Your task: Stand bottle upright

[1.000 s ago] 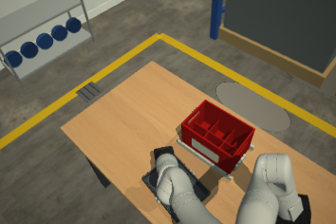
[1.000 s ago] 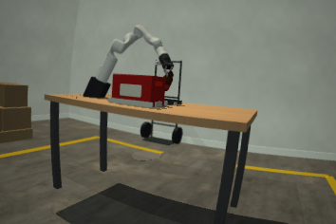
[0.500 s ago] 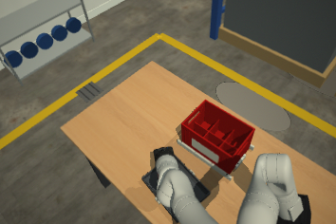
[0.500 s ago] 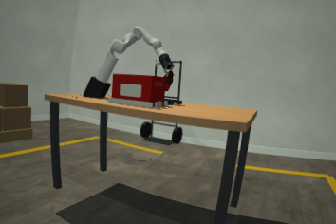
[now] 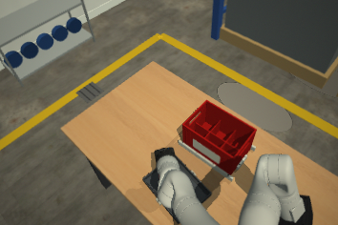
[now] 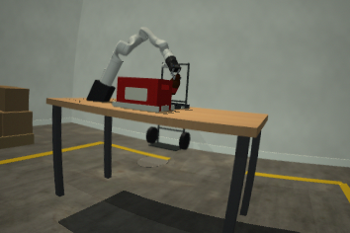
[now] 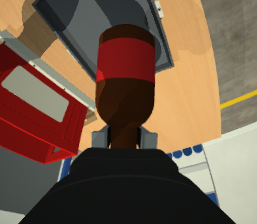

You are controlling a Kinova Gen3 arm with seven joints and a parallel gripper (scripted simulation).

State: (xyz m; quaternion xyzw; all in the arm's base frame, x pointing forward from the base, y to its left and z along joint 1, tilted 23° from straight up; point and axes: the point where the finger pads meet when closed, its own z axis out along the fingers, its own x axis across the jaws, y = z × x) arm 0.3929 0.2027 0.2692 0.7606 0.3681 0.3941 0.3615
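My gripper (image 7: 123, 133) (image 6: 174, 74) is shut on the neck of a dark brown bottle (image 7: 124, 85) (image 6: 175, 83) with a red label. I hold it in the air, base pointing down, above the dark grey tray (image 7: 69, 10) (image 5: 151, 181). The tray lies flat on the wooden table (image 5: 129, 107) (image 6: 213, 116) (image 7: 182, 103), beside the red crate (image 5: 218, 135) (image 6: 143, 92) (image 7: 26, 106). In the top view my arm hides the bottle and most of the tray.
The red crate has inner dividers and rests on a light grey base plate (image 5: 210, 162). The arm's black base (image 6: 100, 91) stands at one end of the table. A hand truck (image 6: 170, 135) stands behind the table. A shelf with blue items (image 5: 43, 40) is off to the side.
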